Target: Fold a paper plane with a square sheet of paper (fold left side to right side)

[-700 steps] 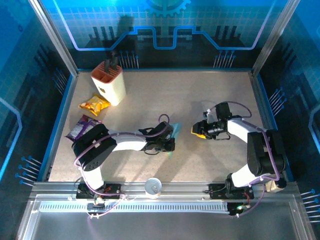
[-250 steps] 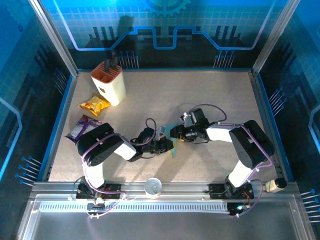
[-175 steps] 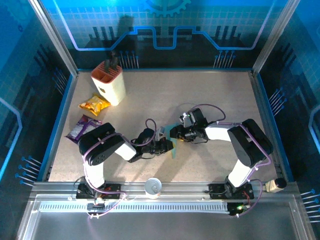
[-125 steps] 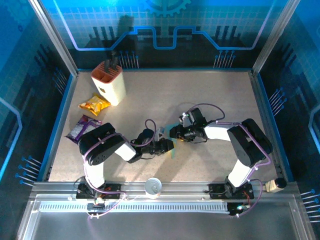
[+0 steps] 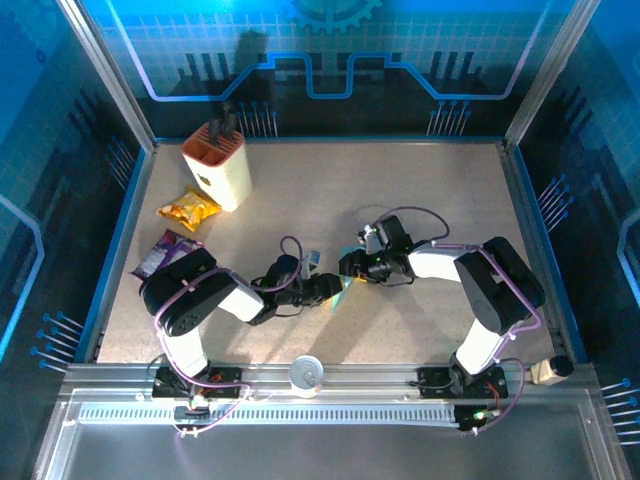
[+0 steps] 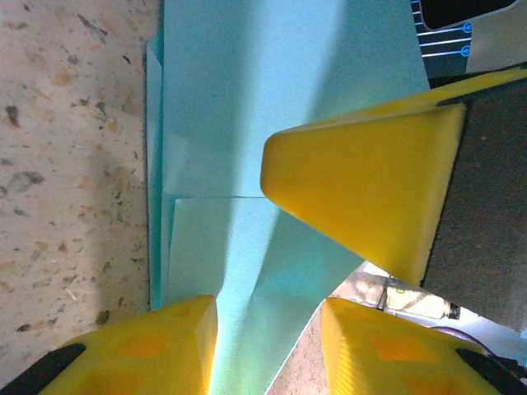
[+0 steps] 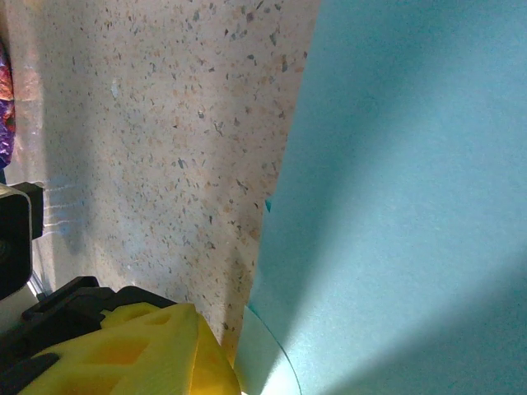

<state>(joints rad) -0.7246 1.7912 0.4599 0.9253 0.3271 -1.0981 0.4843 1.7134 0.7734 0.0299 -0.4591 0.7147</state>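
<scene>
The light-blue sheet of paper [image 5: 345,287] is folded into a narrow, layered paper plane shape and lies between the two grippers at the table's middle. In the left wrist view the paper [image 6: 247,107] shows stacked edges and a crease. My left gripper [image 6: 268,337] is open, and the paper's tail runs loose through the gap between its yellow fingers [image 6: 140,350]. From above, the left gripper [image 5: 328,289] sits just left of the paper. My right gripper [image 5: 352,268] is open, with one finger [image 6: 362,189] resting on top of the paper. Its other finger [image 7: 140,354] is beside the paper's edge [image 7: 395,206].
A cream knife block [image 5: 217,165] stands at the back left. A yellow snack packet [image 5: 188,209] and a purple one [image 5: 160,255] lie in front of it. A white cup [image 5: 307,375] sits on the near rail. Speckled tabletop [image 5: 430,190] stretches behind the grippers.
My left gripper has opened and let go of the paper. The paper, which stood up between the grippers, now lies lower. The right gripper has moved left to the paper.
</scene>
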